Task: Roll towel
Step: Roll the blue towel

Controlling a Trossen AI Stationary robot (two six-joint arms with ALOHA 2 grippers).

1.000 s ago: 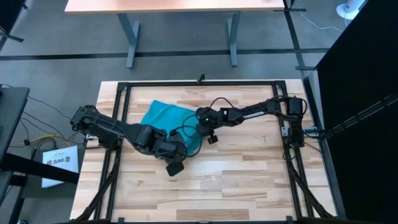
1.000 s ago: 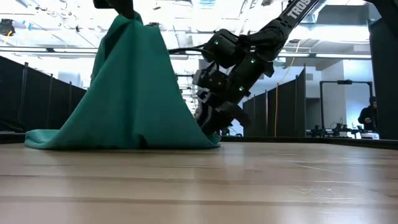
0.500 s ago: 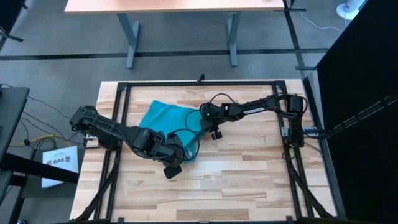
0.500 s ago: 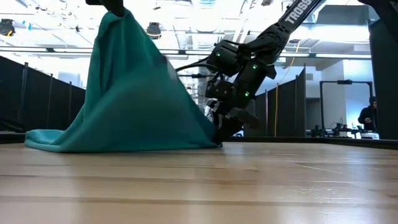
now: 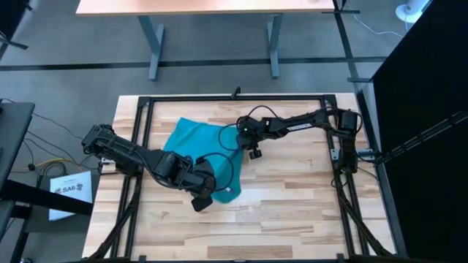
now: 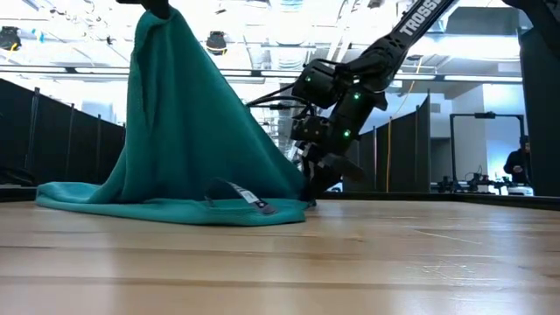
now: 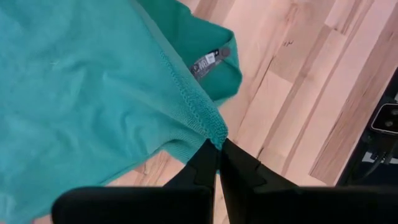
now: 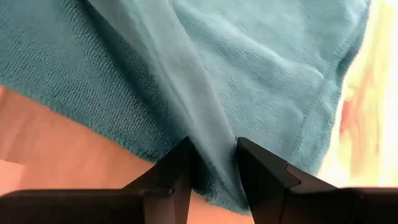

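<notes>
Pinching a stitched corner of the towel point(image 7: 93, 93) between fully closed fingers, the left gripper point(image 7: 217, 149) held the teal cloth raised above the table point(image 5: 292, 197). Seen from above, that gripper point(image 5: 207, 191) sat near the middle of the wooden tabletop, on the front side of the cloth. At table height, the towel point(image 6: 188, 131) hung like a tall tent from a peak at the top of the view, and its lower edge spread across the wood, with a small grey label point(image 6: 249, 199) showing on the front fold.

The right gripper point(image 8: 212, 163) had a fold of the towel's edge between narrowly spaced fingers. From overhead, it point(image 5: 247, 135) reached in at the cloth's right side, low near the table, and the towel point(image 5: 191, 136) lay left of centre towards the back.
</notes>
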